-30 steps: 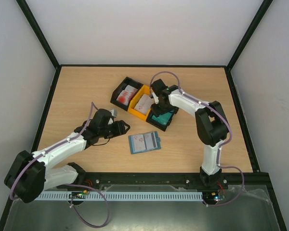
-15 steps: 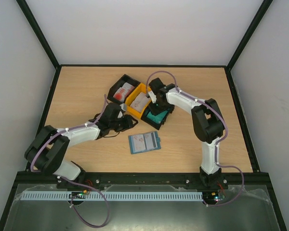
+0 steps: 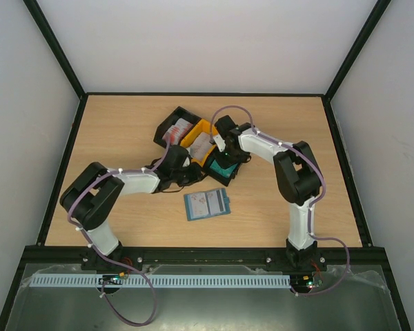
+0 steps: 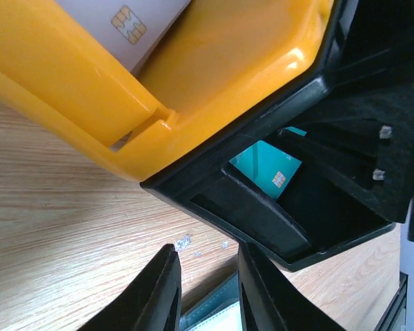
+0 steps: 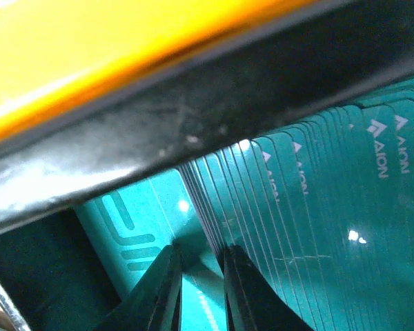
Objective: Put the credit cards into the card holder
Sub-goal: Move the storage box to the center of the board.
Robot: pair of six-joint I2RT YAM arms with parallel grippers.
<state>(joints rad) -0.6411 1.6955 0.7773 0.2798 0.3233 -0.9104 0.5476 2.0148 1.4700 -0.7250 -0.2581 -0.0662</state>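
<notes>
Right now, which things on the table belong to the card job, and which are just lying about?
Belong to the job:
- teal cards, in the right black bin
- whitish cards, in the yellow bin
- red-and-white cards, in the left black bin
- card holder, lying on the table

Just lying about:
- the three bins themselves, mere containers

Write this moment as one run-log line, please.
left gripper: narrow gap, empty, beside black bin | right gripper: among teal cards, grip unclear | card holder: lying on table
</notes>
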